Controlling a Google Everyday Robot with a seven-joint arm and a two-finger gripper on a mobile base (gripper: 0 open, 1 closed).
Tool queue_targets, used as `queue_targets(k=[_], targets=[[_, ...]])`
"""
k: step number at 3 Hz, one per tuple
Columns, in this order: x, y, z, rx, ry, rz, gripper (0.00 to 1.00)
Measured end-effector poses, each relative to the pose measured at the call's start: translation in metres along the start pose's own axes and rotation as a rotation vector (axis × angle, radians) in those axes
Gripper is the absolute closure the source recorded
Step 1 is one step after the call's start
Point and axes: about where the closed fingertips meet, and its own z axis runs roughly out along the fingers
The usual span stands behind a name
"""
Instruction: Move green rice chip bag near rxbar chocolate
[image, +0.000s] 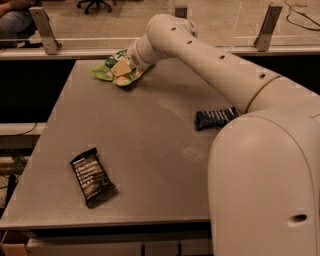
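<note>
The gripper (125, 64) is down on the bag (104, 74) at the table's (150, 140) far left corner; whether it grasps the bag or merely rests on it cannot be told. The bag is crumpled light green, its lettering unreadable. The black bar (91, 176) lies flat near the front left edge, well apart from the bag, its rows of white text too small to read. A blue bar (216, 118) lies at the right, partly behind the arm (215, 67).

Gripper (124, 66) at green rice chip bag (103, 74); bare tabletop (145, 130) toward rxbar chocolate (91, 176).
</note>
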Motion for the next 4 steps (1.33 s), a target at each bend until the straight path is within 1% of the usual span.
queue_targets(k=[3,4], targets=[[-0.0001,0.0,0.0,0.0,0.0,0.0,0.13],[-0.0005,0.0,-0.0005,0.0,0.0,-0.001,0.0]])
